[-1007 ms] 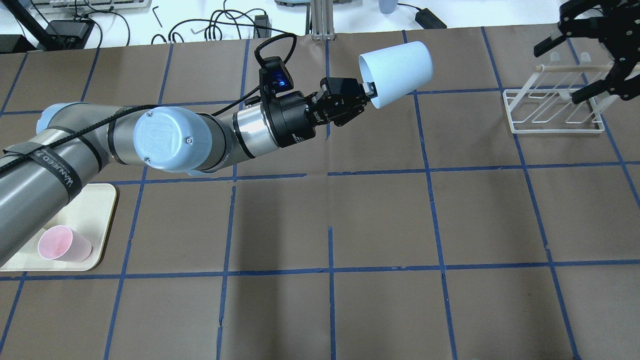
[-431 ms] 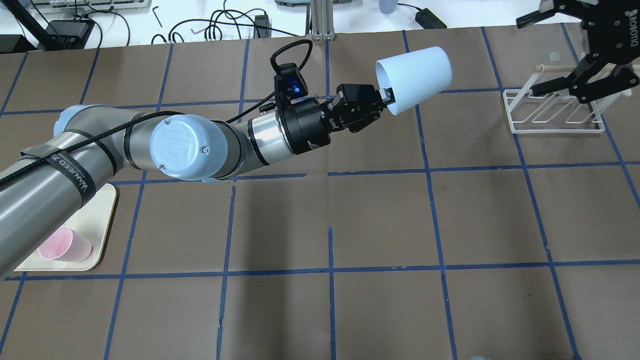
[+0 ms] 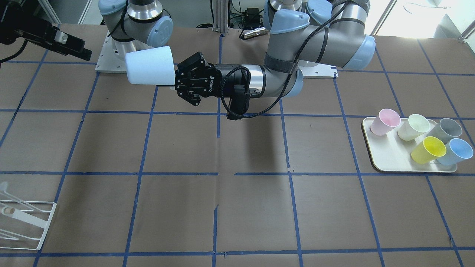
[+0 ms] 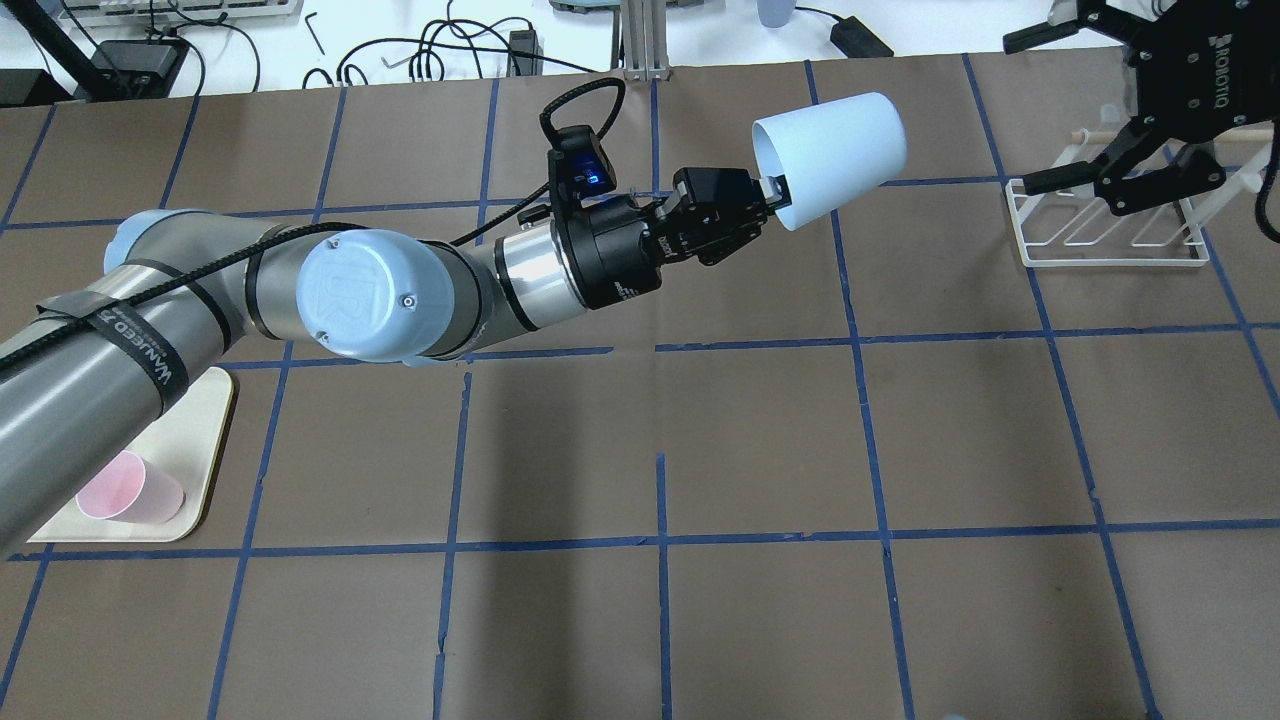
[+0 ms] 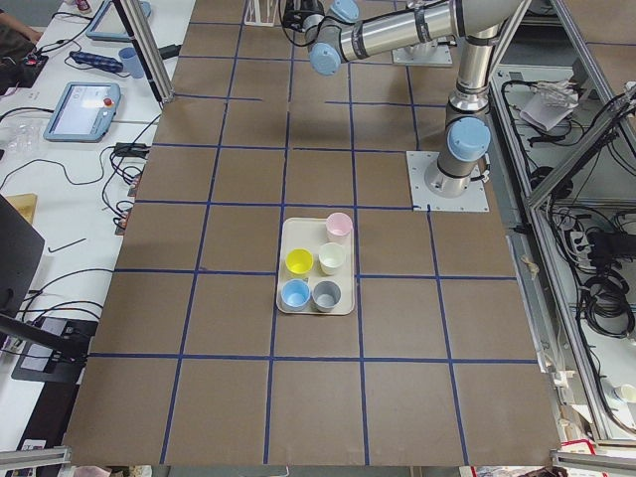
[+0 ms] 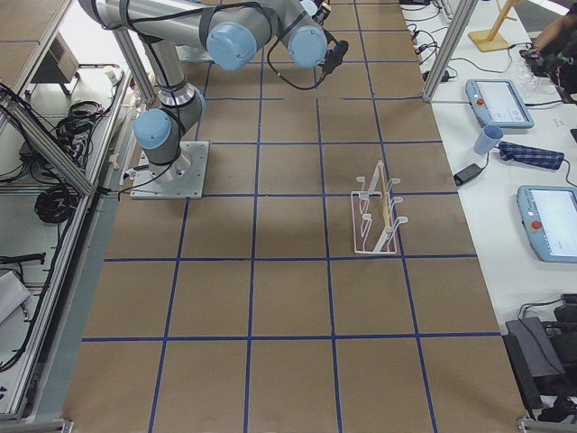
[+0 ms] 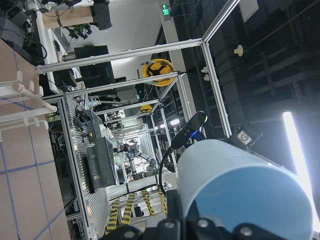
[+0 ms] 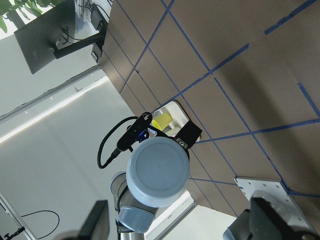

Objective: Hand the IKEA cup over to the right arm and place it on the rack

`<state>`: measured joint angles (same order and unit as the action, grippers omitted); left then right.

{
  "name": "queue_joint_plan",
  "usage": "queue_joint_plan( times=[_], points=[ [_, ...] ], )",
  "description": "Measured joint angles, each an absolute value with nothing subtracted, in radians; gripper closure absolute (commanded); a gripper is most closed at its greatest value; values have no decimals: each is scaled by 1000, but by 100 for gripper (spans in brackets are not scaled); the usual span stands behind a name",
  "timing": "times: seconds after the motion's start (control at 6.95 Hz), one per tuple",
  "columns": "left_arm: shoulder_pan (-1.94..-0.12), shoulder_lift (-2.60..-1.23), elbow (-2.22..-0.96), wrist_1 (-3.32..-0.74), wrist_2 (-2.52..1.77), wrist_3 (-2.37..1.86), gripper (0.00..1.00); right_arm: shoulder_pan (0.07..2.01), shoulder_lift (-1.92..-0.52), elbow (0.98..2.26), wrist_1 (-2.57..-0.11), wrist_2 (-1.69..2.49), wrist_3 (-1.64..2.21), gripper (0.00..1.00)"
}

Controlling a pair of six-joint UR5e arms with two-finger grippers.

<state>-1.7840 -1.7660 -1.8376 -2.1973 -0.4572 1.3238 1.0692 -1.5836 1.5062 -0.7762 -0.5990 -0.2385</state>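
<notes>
My left gripper (image 4: 768, 190) is shut on the rim of the pale blue IKEA cup (image 4: 828, 158) and holds it sideways in the air, base pointing right. The cup also shows in the front view (image 3: 150, 69) and the left wrist view (image 7: 240, 190). My right gripper (image 4: 1040, 112) is open and empty, apart from the cup to its left, above the white wire rack (image 4: 1105, 228). In the right wrist view the cup's base (image 8: 157, 172) faces the camera between the open fingers (image 8: 97, 222). The rack stands empty in the right-side view (image 6: 379, 216).
A cream tray (image 3: 393, 163) at my left holds pink (image 3: 386, 121), cream (image 3: 413, 127), grey (image 3: 445, 129), yellow (image 3: 428, 149) and a second pale blue cup (image 3: 455, 151). Cables and devices lie beyond the table's far edge (image 4: 450, 45).
The left arm carried the cup a little to the right, then held still. The right gripper has moved left toward the cup, staying open.
</notes>
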Motion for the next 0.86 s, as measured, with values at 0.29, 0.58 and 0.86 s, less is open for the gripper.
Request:
queue_joint_plan(
  times=[0.29,0.58,0.86],
  points=[
    [-1784,-1764,-1837,-2197,-458,1324,100,1075,-1551,1518,-743,-582,-144,0],
    [-1784,-1763,-1837,-2197,-458,1324,100,1127,-1538,1519,-744,-546,-5,0],
    [-1785,-1763,-1838,-2197,-458,1324,100,1176,-1535,1520,-750,-506,31,0]
  ],
)
